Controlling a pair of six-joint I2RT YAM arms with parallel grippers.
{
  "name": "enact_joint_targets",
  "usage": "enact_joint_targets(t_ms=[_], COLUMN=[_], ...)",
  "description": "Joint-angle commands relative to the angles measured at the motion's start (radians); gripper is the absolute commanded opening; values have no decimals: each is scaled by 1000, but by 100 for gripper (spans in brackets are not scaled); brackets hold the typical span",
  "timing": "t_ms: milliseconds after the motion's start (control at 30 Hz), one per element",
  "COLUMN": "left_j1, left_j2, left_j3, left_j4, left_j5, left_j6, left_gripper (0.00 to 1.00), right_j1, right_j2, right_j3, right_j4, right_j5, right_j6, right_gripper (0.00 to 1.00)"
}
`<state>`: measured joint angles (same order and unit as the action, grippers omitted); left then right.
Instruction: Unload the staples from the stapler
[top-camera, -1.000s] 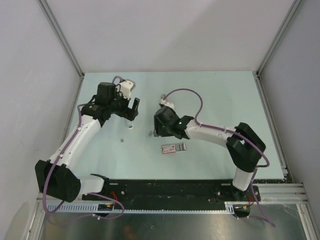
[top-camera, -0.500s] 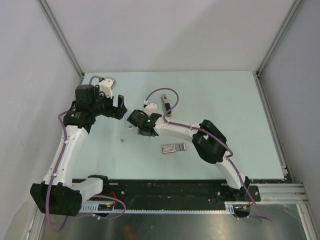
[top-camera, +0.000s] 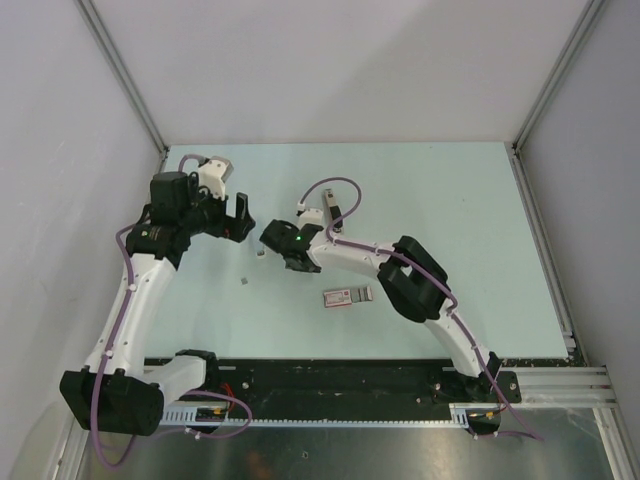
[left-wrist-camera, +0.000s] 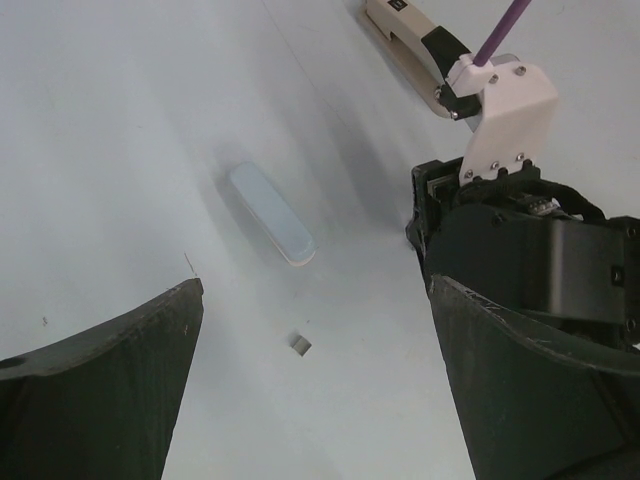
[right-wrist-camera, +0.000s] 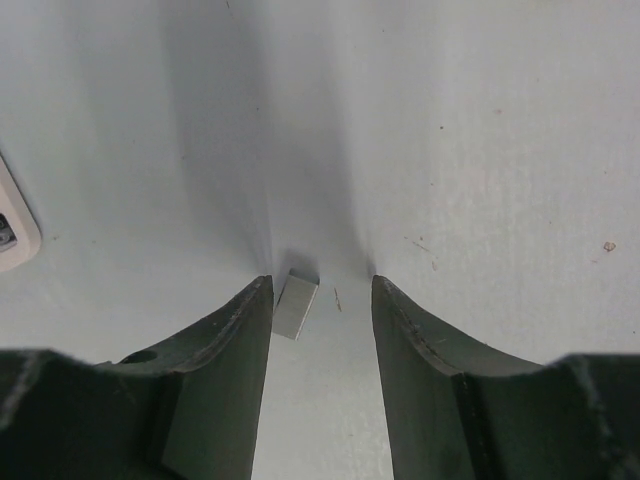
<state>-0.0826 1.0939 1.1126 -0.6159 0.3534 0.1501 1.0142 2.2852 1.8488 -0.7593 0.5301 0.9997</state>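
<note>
The stapler (top-camera: 328, 207), tan with a black top part, lies on the pale green table behind my right wrist; it also shows in the left wrist view (left-wrist-camera: 415, 40). One small grey staple strip (right-wrist-camera: 295, 303) lies on the table between my right gripper's (right-wrist-camera: 320, 290) open fingers, close to the left finger. In the top view that gripper (top-camera: 268, 243) points left and low over the table. Another staple strip (top-camera: 247, 283) lies apart in front; the left wrist view shows it (left-wrist-camera: 299, 344) too. My left gripper (top-camera: 240, 220) is open, empty and held above the table (left-wrist-camera: 315, 290).
A flat pink-and-white box (top-camera: 347, 296) lies in front of the right arm. A small pale oblong piece (left-wrist-camera: 270, 212) lies on the table beside the right gripper. Side walls and metal frame posts close in the table.
My left arm has swung back to the left. My right arm has shifted a little left and down, uncovering more of the stapler, and now has its fingers down around a staple strip.
</note>
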Motion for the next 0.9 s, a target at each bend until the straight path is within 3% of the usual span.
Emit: enact_joint_targets(t_ms=[0,533,767,867], left_j1=[6,5,6,5], left_j2=[-15,-20,-23,-28], left_j3=[6,7,4,5], left_j4=[5,2,1,2], left_j5=[39,40,38,41], left_j6=[54,70,68,64], left_gripper=[99,99,100,99], right_j1=[-16,-8,8,12], right_j2=[28,61,45,40], right_j3=[63,101,83,80], right_j4=[-2,-37,-54,-64], right_j5=[-1,-18,-11,-12], right_j6=[27,26,32,33], right_gripper=[49,45,31,29])
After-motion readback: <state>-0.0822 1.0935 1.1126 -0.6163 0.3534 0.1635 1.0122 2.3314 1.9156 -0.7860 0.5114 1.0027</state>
